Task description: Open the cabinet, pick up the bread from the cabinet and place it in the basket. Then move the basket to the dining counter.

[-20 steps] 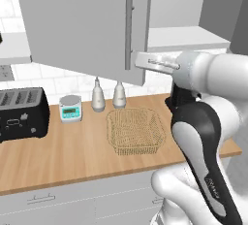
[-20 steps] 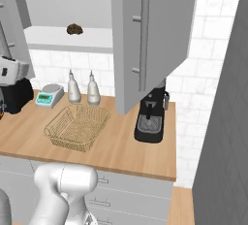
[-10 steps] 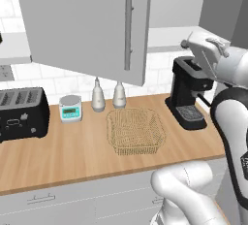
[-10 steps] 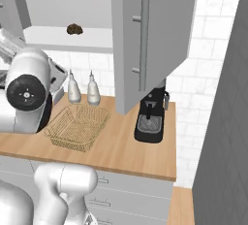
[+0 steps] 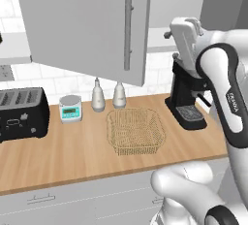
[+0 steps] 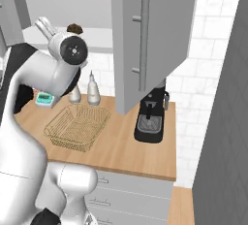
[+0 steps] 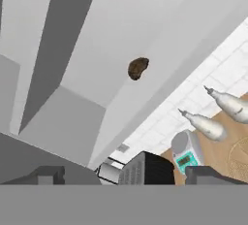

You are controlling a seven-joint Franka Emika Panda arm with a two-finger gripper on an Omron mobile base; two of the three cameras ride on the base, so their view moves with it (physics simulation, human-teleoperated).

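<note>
The cabinet door (image 5: 82, 25) stands swung open, its long bar handle (image 5: 128, 27) facing me. On the pale shelf (image 6: 99, 37) inside lies the bread (image 7: 138, 68), a small dark-brown lump, also peeking out behind my hand (image 6: 74, 27). My gripper (image 6: 46, 26) is raised to shelf height and points into the cabinet, still short of the bread. Its fingertips (image 7: 48, 174) stand far apart in the hand view, open with nothing between them. The tan mesh basket (image 5: 135, 131) sits empty on the wooden worktop (image 5: 72, 156) below.
A black toaster (image 5: 22, 112), a small scale (image 5: 70, 107) and two grey bottles (image 5: 98, 98) line the back of the worktop. A black coffee machine (image 5: 186, 105) stands right of the basket, under my arm. The open door (image 6: 155, 35) hangs over the worktop.
My arm has swung up and over from in front of the coffee machine, bringing the hand level with the open cabinet shelf. Bread and basket have not moved.
</note>
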